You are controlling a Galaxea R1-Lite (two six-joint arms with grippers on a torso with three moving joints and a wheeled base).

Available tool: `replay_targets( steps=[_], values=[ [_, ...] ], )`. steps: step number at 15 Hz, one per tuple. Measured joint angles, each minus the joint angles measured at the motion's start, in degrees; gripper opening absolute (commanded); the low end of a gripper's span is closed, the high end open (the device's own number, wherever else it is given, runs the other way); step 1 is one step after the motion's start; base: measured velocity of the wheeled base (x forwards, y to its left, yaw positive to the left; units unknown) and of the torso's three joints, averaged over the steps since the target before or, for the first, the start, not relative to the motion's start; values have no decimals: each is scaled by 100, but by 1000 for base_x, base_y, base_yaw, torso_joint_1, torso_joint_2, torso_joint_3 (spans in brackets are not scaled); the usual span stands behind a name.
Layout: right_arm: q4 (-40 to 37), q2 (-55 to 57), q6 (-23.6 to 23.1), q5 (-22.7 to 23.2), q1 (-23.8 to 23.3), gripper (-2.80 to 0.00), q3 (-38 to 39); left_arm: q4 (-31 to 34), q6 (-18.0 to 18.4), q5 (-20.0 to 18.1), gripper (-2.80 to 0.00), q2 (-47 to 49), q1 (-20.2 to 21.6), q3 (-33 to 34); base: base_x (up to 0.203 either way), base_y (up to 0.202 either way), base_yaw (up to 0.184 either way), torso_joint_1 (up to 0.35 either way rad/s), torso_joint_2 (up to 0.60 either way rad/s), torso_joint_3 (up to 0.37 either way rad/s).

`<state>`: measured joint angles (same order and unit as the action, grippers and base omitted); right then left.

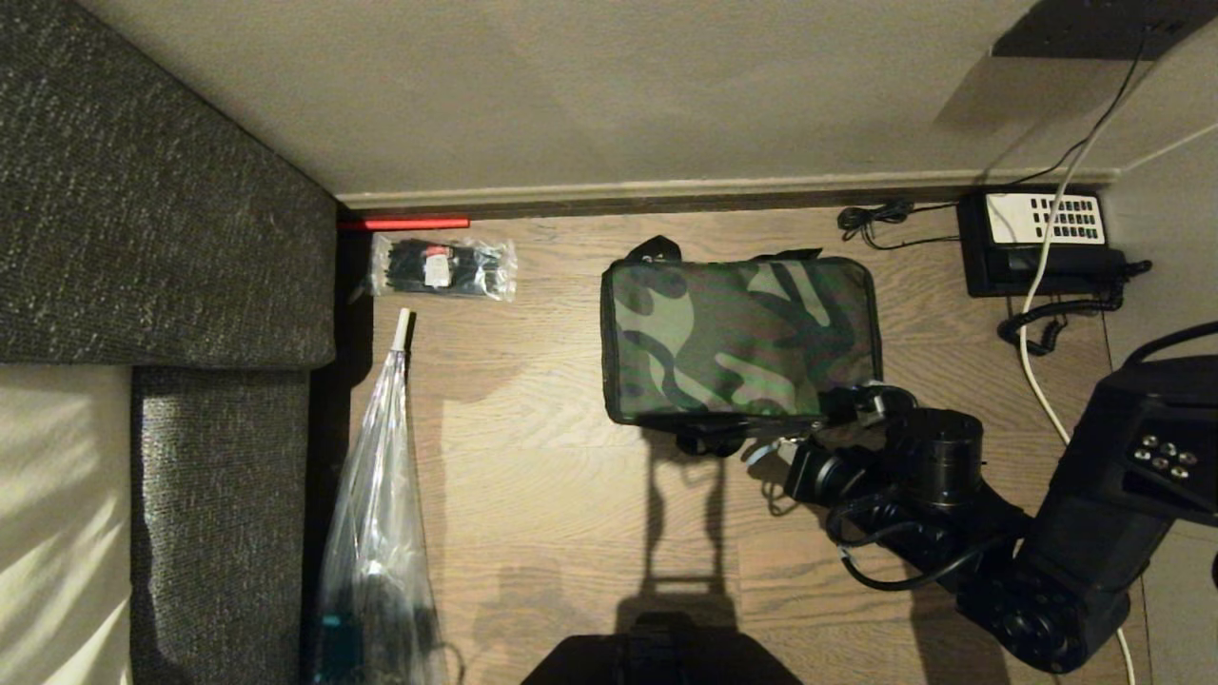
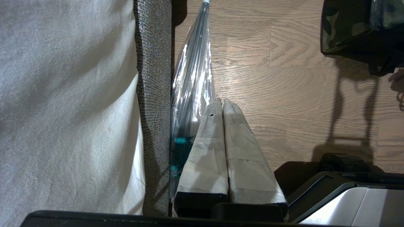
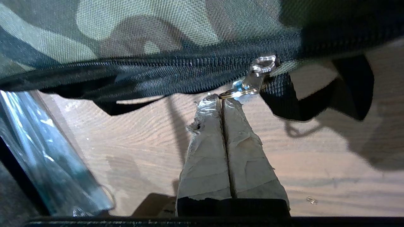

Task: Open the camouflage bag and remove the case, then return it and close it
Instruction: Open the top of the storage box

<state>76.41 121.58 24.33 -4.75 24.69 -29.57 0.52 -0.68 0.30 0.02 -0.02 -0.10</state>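
Observation:
The camouflage bag (image 1: 737, 338) lies partly unzipped on the wooden floor, but the case is hidden. My right gripper (image 1: 769, 445) is at the bag's near right corner. In the right wrist view, the taped fingers of the right gripper (image 3: 222, 100) are pressed together, with the ring of the shiny zipper pull (image 3: 252, 82) pinched at their tips. The black zipper (image 3: 176, 67) runs along the bag's edge, and a black strap (image 3: 315, 101) hangs beside it. My left gripper (image 2: 222, 101) is parked low beside the sofa, shut on nothing.
A grey sofa (image 1: 162, 190) fills the left side. A long clear plastic umbrella (image 1: 376, 533) leans along it. A small packet of black ties (image 1: 442, 266) lies near the wall. A black telephone (image 1: 1042, 238) with cords sits at the far right.

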Motion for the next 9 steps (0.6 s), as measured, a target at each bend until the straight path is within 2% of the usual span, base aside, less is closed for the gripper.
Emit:
replay_targets(
  steps=[6, 9],
  values=[
    [3, -102, -110, 75, 0, -280, 202, 0, 0, 2, -280, 0, 0, 0, 0, 0, 0, 0, 0, 0],
    [-31, -294, -357, 334, -2, -280, 333, 0, 0, 1, -280, 0, 0, 0, 0, 0, 0, 0, 0, 0]
  ],
)
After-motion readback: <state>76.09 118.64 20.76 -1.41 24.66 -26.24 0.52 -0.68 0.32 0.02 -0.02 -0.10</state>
